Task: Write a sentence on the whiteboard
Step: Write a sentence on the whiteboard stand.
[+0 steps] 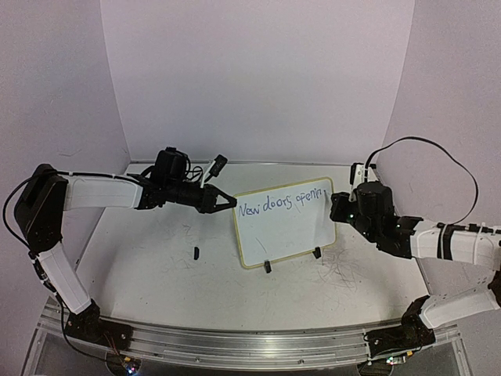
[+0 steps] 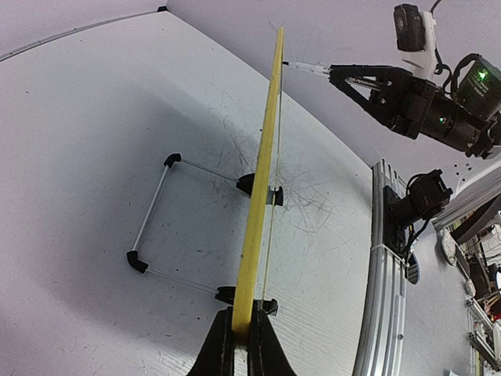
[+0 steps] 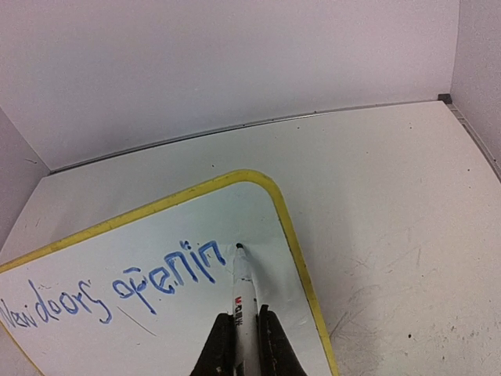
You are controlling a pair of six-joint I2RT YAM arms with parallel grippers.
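Observation:
The whiteboard (image 1: 283, 235) stands tilted on two black feet mid-table, its frame yellow. The sentence (image 1: 283, 203) in blue reads "New doors openin" along its top. My left gripper (image 1: 228, 204) is shut on the board's left edge; the left wrist view shows the yellow frame (image 2: 264, 164) edge-on, pinched between my left gripper's (image 2: 241, 335) jaws. My right gripper (image 3: 245, 333) is shut on a white marker (image 3: 243, 294), whose tip touches the whiteboard (image 3: 164, 337) just right of the sentence's (image 3: 168, 274) last "n". From above, my right gripper (image 1: 340, 206) sits at the board's upper right corner.
A small black cap (image 1: 195, 252) lies on the table left of the board. A thin wire stand (image 2: 155, 210) with black corners props the board from behind. An aluminium rail (image 1: 250, 341) runs along the near edge. Grey scribbles mark the table (image 1: 141, 266).

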